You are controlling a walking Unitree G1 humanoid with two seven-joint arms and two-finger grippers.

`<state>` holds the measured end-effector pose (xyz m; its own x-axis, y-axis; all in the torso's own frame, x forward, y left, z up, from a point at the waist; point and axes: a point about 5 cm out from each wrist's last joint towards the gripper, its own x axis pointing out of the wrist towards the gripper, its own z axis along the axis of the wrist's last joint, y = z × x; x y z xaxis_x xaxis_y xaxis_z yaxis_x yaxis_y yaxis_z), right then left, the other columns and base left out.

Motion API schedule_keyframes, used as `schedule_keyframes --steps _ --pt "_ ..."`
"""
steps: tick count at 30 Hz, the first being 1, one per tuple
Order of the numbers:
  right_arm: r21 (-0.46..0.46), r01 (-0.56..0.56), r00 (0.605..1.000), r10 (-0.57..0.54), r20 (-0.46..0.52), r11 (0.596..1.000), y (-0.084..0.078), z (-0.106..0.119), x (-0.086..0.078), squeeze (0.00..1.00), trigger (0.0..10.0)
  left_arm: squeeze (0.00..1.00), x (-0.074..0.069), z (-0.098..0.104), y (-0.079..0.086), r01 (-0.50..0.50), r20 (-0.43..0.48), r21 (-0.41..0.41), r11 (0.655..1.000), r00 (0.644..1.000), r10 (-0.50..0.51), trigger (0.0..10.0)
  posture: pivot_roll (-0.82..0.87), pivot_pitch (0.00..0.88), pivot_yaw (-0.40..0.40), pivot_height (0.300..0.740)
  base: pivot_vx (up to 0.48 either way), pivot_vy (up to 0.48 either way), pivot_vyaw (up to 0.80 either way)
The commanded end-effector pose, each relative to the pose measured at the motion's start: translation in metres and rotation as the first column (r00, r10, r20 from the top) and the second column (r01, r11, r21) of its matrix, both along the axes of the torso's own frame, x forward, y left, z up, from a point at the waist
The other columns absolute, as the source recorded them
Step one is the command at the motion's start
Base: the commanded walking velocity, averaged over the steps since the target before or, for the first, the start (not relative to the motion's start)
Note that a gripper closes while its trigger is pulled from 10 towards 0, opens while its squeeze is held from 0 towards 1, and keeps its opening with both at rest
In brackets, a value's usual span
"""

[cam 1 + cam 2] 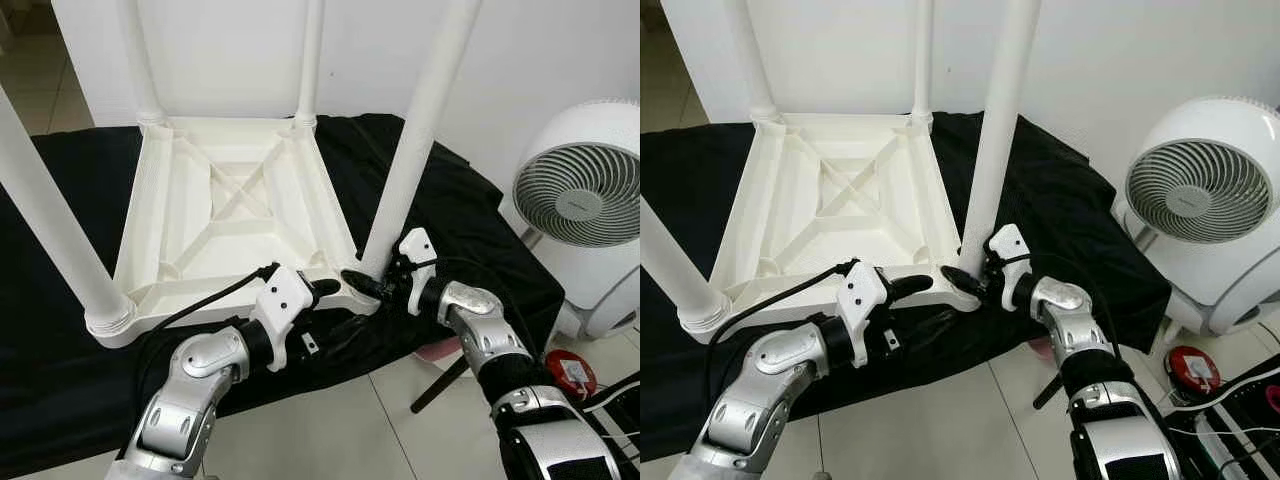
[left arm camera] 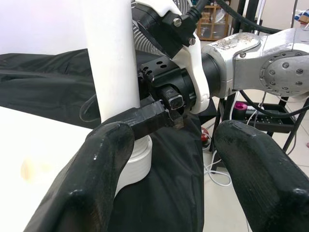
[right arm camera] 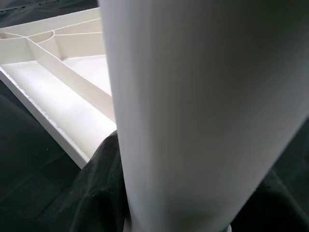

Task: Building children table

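A white plastic children's table [image 1: 235,205] is lying upside down on a black cloth [image 1: 455,215], its ribbed underside facing up and its four legs standing with their long axes vertical. The right gripper [image 1: 372,283] is gripping the base of the near right leg [image 1: 415,140], its fingers clamped on that leg just above the socket. The left gripper [image 1: 325,290] is hovering at the tabletop's near edge just beside that corner, its fingers [image 2: 96,164] spread apart; a white fan [image 1: 580,200] is standing on the floor to the right.
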<state>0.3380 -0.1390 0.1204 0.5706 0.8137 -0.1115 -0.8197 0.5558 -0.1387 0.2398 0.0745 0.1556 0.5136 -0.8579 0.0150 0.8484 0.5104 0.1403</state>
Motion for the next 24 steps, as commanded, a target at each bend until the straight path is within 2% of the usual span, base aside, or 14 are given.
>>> schedule_keyframes --steps 1,2,3,4,5,7,13,17,19,20,23,24 --pt "-0.033 -0.051 0.999 0.051 -0.006 0.998 0.007 -0.005 -0.003 0.0 0.0 0.0 0.003 0.0 0.001 -0.065 0.0 -0.011 0.998 0.998 0.065 10.0 0.02 0.0 -0.072 0.74 0.0 0.0 0.0" --pt "-0.028 -0.047 0.999 0.047 -0.009 0.999 0.007 -0.006 -0.003 0.0 0.0 0.0 0.003 0.0 0.001 -0.065 -0.001 -0.011 0.998 0.998 0.065 10.0 0.02 0.0 -0.072 0.74 0.0 0.0 0.0" --pt "-0.027 -0.039 0.999 0.039 -0.007 0.999 0.006 -0.007 -0.003 0.0 2.2 0.0 0.003 0.0 0.001 -0.065 -0.001 -0.012 0.998 0.998 0.065 10.0 0.02 0.0 -0.072 0.74 0.0 0.0 0.0" --pt "-0.027 -0.039 0.999 0.039 -0.007 0.999 0.006 -0.007 -0.003 0.0 2.2 0.0 0.003 0.0 0.001 -0.065 -0.001 -0.012 0.998 0.998 0.065 10.0 0.02 0.0 -0.072 0.74 0.0 0.0 0.0" --pt "-0.01 0.001 1.0 -0.001 -0.008 1.0 0.003 -0.008 -0.002 0.0 10.0 0.0 0.003 0.0 0.0 -0.063 -0.002 -0.013 0.998 0.998 0.063 10.0 0.01 0.0 -0.073 0.74 0.0 0.0 0.0" --pt "-0.004 0.015 1.0 -0.015 -0.008 1.0 0.002 -0.008 -0.001 0.0 10.0 0.0 0.003 -0.001 0.0 -0.062 -0.003 -0.013 0.998 0.998 0.062 10.0 0.01 0.0 -0.073 0.74 0.0 0.0 0.0" --pt "0.012 0.173 0.985 -0.173 -0.01 0.985 -0.002 -0.008 0.0 0.0 10.0 0.0 0.003 -0.001 -0.001 -0.055 -0.004 -0.015 0.998 0.998 0.055 10.0 0.0 0.0 -0.072 0.74 0.0 0.0 0.0" --pt "0.062 0.27 0.963 -0.27 -0.011 0.961 0.003 -0.005 -0.004 0.0 10.0 0.0 0.003 -0.001 -0.003 -0.049 -0.007 -0.016 0.999 0.999 0.048 10.0 -0.01 0.0 -0.069 0.74 0.0 0.0 0.0" --pt "0.067 0.281 0.96 -0.281 -0.004 0.957 0.004 -0.005 -0.005 0.0 10.0 0.0 0.002 -0.002 -0.003 -0.047 -0.008 -0.016 0.999 0.999 0.047 10.0 -0.01 0.0 -0.069 0.74 0.0 0.0 0.0" --pt "0.08 0.33 0.944 -0.331 -0.004 0.94 0.009 -0.004 -0.007 0.0 10.0 0.0 0.002 -0.002 -0.004 -0.042 -0.01 -0.017 0.999 0.999 0.042 10.0 -0.01 0.0 -0.067 0.74 0.0 0.0 0.0" --pt "0.083 0.342 0.939 -0.343 -0.006 0.936 0.01 -0.004 -0.007 0.0 10.0 0.0 0.001 -0.002 -0.004 -0.041 -0.011 -0.017 0.999 0.999 0.041 10.0 -0.01 0.0 -0.067 0.74 0.0 0.0 0.0" --pt "0.093 0.391 0.92 -0.391 -0.018 0.916 0.014 -0.006 -0.009 0.0 10.0 0.0 0.001 -0.002 -0.004 -0.038 -0.012 -0.016 0.999 0.999 0.038 10.0 -0.01 0.0 -0.068 0.74 0.0 0.0 0.0"
